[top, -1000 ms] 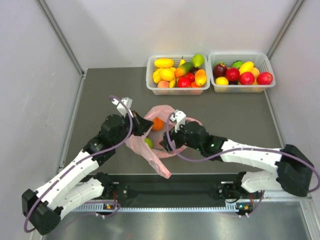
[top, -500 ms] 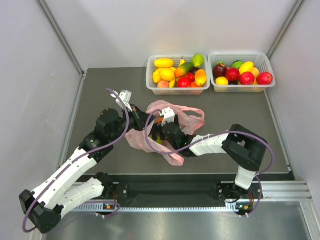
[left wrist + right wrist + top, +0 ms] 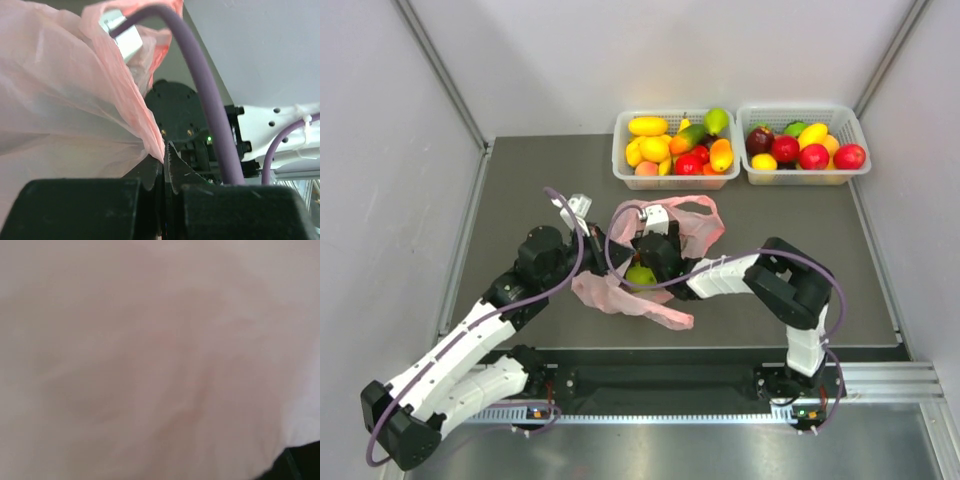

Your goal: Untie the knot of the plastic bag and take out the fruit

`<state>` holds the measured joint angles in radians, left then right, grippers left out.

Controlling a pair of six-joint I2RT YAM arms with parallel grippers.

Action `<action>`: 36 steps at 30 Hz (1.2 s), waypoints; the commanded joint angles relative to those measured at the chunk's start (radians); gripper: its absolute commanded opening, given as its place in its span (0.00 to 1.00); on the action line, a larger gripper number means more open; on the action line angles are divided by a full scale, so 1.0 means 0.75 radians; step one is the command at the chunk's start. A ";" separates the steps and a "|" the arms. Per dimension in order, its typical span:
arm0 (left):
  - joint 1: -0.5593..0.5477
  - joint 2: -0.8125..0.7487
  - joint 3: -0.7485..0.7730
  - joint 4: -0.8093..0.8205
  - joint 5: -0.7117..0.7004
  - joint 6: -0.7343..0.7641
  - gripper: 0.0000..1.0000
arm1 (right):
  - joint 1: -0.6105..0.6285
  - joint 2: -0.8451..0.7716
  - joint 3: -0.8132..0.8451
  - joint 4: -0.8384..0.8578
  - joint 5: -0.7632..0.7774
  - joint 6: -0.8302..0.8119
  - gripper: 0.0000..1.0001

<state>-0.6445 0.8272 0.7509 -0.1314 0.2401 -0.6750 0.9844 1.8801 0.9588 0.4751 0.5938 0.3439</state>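
The pink plastic bag (image 3: 620, 297) lies crumpled at the table's middle, with one handle loop (image 3: 705, 222) spread to the right. My left gripper (image 3: 607, 243) is shut on a fold of the bag's film at its upper left edge; the left wrist view shows the jaws (image 3: 164, 159) pinching the film (image 3: 60, 100). My right gripper (image 3: 642, 258) reaches into the bag's mouth and its fingers are hidden by film. The right wrist view is filled with pink film (image 3: 160, 360). A round green fruit (image 3: 640, 275) shows in the bag below the right gripper. I cannot make out the knot.
Two white baskets full of toy fruit stand at the back, one in the middle (image 3: 676, 180) and one to the right (image 3: 800, 180). The right arm (image 3: 790, 290) is folded back across the table's right half. Grey walls close in both sides.
My right arm has folded leftward and pushed its gripper deeper into the bag. The orange fruit seen before is hidden and a green one shows. The bag's lower flap has shifted right.
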 commanded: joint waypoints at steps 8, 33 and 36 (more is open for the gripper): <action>-0.012 -0.039 -0.144 0.077 0.066 0.018 0.00 | -0.102 0.150 0.139 -0.006 -0.204 0.020 0.99; -0.014 -0.111 -0.322 0.026 -0.256 -0.008 0.00 | -0.175 -0.752 -0.340 -0.210 -1.255 -0.062 0.04; -0.014 -0.107 -0.324 0.034 -0.296 -0.016 0.00 | -0.183 -0.874 -0.332 -0.450 -1.368 -0.106 0.00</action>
<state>-0.6502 0.7528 0.5117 -0.1371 0.0879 -0.6788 0.8597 1.3025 0.7113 0.3393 -0.2459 0.3115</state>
